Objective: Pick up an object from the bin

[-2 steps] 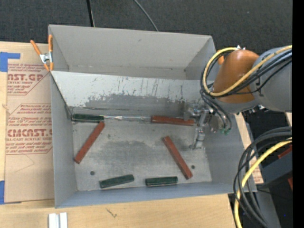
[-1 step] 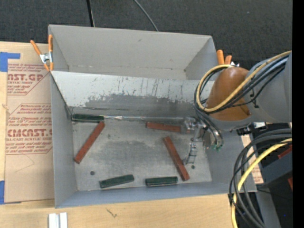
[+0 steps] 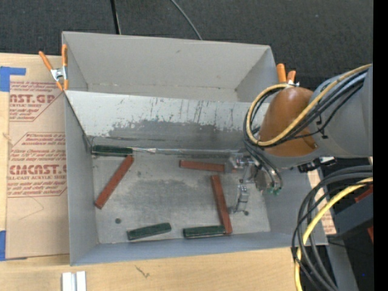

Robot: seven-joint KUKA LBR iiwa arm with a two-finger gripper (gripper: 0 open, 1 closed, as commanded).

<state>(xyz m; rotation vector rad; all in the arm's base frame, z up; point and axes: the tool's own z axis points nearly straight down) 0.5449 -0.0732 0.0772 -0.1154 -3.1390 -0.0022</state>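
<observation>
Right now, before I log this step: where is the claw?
In the camera view the claw hangs over the bin's right side, just right of the steep red-brown stick and below the right end of the crosswise red-brown stick.

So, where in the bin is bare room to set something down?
The middle of the floor is bare, between the slanted red stick at left, the long red stick at right and the two green sticks in front. The right is crowded: the claw hangs by that stick and a short red stick.
</observation>
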